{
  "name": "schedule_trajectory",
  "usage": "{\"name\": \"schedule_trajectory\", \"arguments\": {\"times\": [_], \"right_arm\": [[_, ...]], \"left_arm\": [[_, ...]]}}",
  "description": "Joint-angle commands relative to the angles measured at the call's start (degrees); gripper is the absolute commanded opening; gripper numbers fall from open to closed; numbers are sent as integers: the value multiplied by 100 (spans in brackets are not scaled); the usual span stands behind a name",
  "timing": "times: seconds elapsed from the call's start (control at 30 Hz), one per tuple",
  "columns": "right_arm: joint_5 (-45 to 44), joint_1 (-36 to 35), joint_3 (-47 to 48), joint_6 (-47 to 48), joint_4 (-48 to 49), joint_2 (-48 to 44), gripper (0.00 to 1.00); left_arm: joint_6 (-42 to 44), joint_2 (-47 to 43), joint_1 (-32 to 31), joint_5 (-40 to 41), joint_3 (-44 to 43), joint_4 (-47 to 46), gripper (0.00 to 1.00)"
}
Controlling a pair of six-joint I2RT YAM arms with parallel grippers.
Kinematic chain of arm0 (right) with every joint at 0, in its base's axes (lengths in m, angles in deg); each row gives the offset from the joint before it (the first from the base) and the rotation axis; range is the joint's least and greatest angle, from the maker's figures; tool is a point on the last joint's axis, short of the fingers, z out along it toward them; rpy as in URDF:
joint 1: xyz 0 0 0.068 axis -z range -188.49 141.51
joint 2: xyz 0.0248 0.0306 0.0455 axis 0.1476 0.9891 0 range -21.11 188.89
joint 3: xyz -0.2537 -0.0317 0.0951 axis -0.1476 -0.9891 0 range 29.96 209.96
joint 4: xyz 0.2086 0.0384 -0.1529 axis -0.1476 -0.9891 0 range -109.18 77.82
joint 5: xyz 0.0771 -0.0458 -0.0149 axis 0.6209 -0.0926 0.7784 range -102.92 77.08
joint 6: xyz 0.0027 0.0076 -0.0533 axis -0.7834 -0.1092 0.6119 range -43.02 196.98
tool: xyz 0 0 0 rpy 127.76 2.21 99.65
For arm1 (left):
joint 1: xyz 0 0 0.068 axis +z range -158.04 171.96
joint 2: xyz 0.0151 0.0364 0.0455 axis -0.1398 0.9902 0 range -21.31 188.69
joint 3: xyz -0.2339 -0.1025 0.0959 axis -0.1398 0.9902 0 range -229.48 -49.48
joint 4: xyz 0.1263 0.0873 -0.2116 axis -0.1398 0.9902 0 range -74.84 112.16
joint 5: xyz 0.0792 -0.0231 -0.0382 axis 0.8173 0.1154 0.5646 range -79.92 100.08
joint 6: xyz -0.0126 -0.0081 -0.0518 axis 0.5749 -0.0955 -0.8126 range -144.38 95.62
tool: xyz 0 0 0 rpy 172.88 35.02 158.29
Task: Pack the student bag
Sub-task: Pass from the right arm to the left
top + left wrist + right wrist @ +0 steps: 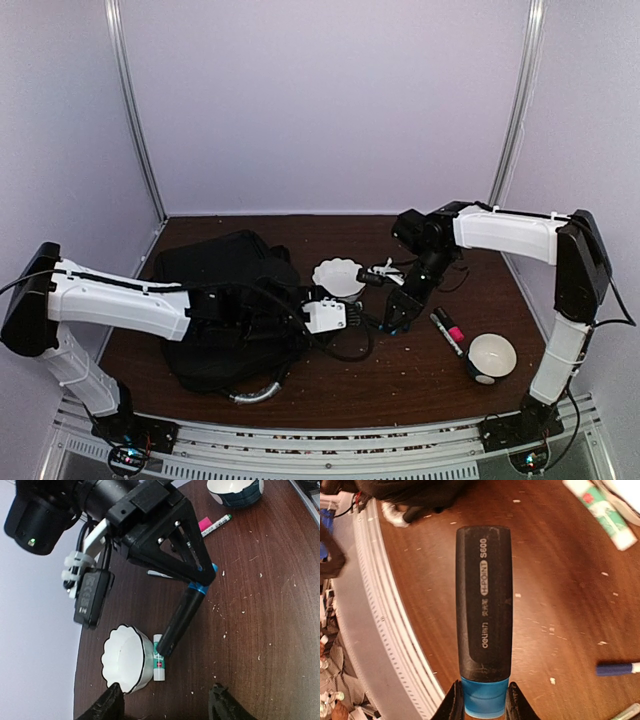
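The bag [225, 290] lies on the left half of the worktop [400, 385]. It reaches close to the left edge, and its curved grey handle [258, 393] points toward the near edge. The left arm stretches across the bag toward the middle of the worktop.

The left gripper [165, 705] hangs just short of a white fluted bowl [125, 660]. Its fingers [107, 706] stand well apart with nothing between them.

The right gripper [201, 577] reaches in from the right edge to the middle of the worktop. Its fingers [451, 702] are clamped on the blue end of a black highlighter [484, 605]. The highlighter slants down from the grip. Its black end comes down over a glue stick [159, 659], but I cannot tell whether the two touch. The glue stick lies flat, just beside the fluted bowl [338, 277], which sits a little toward the far edge from the centre.

Nearer the right edge, a marker [448, 330] with a pink label lies flat. Close to its near end, toward the near right corner, sits a second bowl [491, 356], white inside and dark outside. In the right wrist view a blue pen [617, 669] also lies on the worktop, to the right of the highlighter. Pale crumbs are scattered over the dark wood.
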Motion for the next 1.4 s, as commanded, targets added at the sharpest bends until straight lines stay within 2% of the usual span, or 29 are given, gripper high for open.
{"name": "schedule_trajectory", "arguments": {"times": [0.0,0.4,0.5,0.67,0.87,0.93,1.13,1.37], "right_arm": [[581,-196,194,223,-324,-191,15],[1163,-303,200,563,-643,-212,15],[1228,-303,209,589,-661,-216,15],[1308,-303,208,616,-685,-211,15],[1347,-303,223,624,-695,-249,16],[1319,-303,262,677,-739,-277,21],[894,-219,521,899,-737,-671,43],[203,24,882,881,-116,-1463,55]], "left_arm": [[546,373,-10,-163,-457,-219,58],[932,953,-44,-425,-949,281,48],[967,1072,-53,-445,-1068,437,39],[1018,1194,-89,-385,-1186,512,31],[1009,1220,-107,-222,-1270,562,14],[949,1211,-107,-201,-1305,654,8],[327,1020,-92,-295,-1228,854,2],[-1091,609,215,-1372,-988,990,2]]}}
